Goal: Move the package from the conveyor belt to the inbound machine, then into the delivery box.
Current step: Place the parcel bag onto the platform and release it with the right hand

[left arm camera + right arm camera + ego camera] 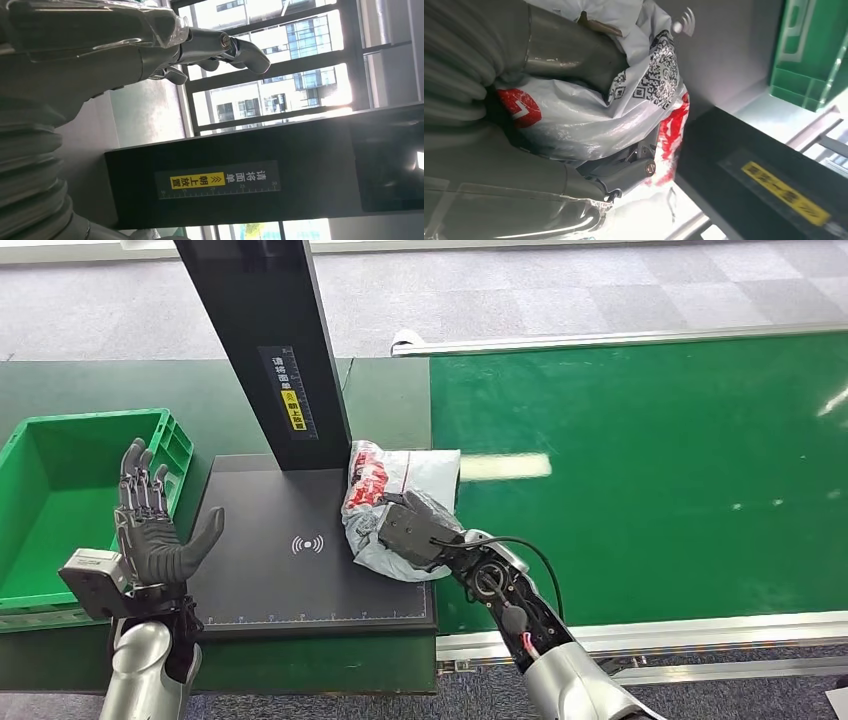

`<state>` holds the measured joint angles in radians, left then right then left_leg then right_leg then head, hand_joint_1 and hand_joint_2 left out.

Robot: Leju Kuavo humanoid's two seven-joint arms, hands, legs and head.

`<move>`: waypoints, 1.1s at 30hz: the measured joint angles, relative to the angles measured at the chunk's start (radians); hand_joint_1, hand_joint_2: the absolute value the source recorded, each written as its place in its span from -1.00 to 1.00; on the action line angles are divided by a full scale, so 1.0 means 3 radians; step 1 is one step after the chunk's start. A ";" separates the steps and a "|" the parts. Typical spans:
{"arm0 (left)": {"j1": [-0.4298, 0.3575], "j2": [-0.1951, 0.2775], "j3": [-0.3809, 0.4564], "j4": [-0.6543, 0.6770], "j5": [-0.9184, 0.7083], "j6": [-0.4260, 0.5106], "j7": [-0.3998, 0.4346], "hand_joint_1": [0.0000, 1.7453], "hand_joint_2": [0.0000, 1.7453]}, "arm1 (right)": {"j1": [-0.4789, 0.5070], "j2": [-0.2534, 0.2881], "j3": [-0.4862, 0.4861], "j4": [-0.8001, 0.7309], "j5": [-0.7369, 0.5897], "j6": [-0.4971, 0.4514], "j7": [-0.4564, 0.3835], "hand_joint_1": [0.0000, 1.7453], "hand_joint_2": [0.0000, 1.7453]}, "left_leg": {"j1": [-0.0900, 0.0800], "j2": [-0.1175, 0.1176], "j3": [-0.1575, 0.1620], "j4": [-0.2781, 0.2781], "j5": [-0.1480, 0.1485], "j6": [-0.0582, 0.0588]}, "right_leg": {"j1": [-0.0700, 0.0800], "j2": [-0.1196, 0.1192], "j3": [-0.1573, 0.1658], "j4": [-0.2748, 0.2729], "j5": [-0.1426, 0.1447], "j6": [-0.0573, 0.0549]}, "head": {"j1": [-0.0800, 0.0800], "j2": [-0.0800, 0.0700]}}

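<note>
Step in hand, as I judge it: placing the package on the inbound machine. The right hand (415,530) grips the white-and-red plastic mailer package (385,495); thumb and fingers (624,175) are closed around the crumpled bag. The package sits at the right edge of the black scanner platform (270,580), partly overhanging toward the green conveyor belt (640,470), just beside the machine's black upright column (265,350).

Next move probably calls for sliding the package further onto the platform, toward the wireless mark (307,544), label up.

The left hand (150,530) is raised, fingers spread, holding nothing, between the platform and the green delivery box (60,490). It stands on the path to the box; the column crowds the package's far side.
</note>
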<state>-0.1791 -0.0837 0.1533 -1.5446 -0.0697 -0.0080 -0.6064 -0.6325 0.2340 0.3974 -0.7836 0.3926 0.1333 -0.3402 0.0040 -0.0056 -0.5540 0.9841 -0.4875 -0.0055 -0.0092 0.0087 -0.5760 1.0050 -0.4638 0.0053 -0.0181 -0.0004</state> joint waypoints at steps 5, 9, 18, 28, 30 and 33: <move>-0.0004 -0.0007 0.0024 0.0000 -0.0018 -0.0003 0.0005 -1.00 1.00 | -0.0122 0.0047 0.0091 -0.0159 0.0019 -0.0031 0.0132 1.00 1.00 | 0.0000 0.0000 0.0000 0.0000 0.0000 0.0000 | 0.0000 0.0000 0.0000 0.0000 0.0000 0.0000 | 0.0001 0.0000; -0.0008 -0.0007 0.0045 0.0003 -0.0023 -0.0008 0.0003 -1.00 1.00 | -0.0164 0.0054 0.0168 -0.0371 0.0024 -0.0003 0.0154 1.00 1.00 | 0.0000 0.0000 -0.0002 0.0000 0.0000 0.0000 | 0.0000 0.0000 -0.0001 0.0000 0.0000 0.0000 | 0.0001 0.0000; -0.0095 -0.0010 0.0077 0.0053 -0.0037 -0.0031 -0.0013 -1.00 1.00 | -0.0375 0.0199 0.0344 -0.0530 -0.0109 0.0206 0.0327 0.21 1.00 | 0.0000 0.0000 -0.0002 0.0000 0.0000 0.0000 | 0.0000 0.0001 -0.0002 0.0000 0.0000 0.0000 | 0.0000 0.0000; -0.0221 -0.0011 0.0070 0.0184 -0.0051 -0.0085 0.0010 -1.00 1.00 | -0.0413 0.0360 0.0466 0.0431 -0.0346 0.0341 0.0195 -1.00 1.00 | 0.0000 0.0000 -0.0001 0.0000 0.0000 0.0000 | 0.0000 0.0001 -0.0002 0.0000 0.0000 0.0000 | 0.0001 0.0000; -0.0244 -0.0015 0.0065 0.0215 -0.0061 -0.0110 0.0026 -1.00 1.00 | -0.0407 0.0370 0.0478 0.0583 -0.0392 0.0385 0.0227 -1.00 1.00 | 0.0000 0.0000 -0.0001 0.0000 0.0000 0.0000 | 0.0000 0.0000 -0.0002 0.0000 0.0000 0.0000 | 0.0001 0.0000; -0.0280 -0.0027 0.0047 0.0278 -0.0078 -0.0131 0.0045 -1.00 1.00 | -0.0345 0.0375 0.0503 0.0805 -0.0408 0.0386 0.0168 -1.00 1.00 | 0.0000 0.0000 -0.0001 0.0000 0.0000 0.0000 | 0.0000 0.0000 -0.0001 -0.0001 0.0000 0.0000 | 0.0001 0.0000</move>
<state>-0.2630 -0.0917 0.1674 -1.4611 -0.0932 -0.0474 -0.5929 -0.7360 0.3464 0.5484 -0.5420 0.2702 0.2489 -0.2899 0.0040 -0.0055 -0.5543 0.9841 -0.4875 -0.0056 -0.0091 0.0088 -0.5763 1.0048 -0.4639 0.0053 -0.0178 -0.0004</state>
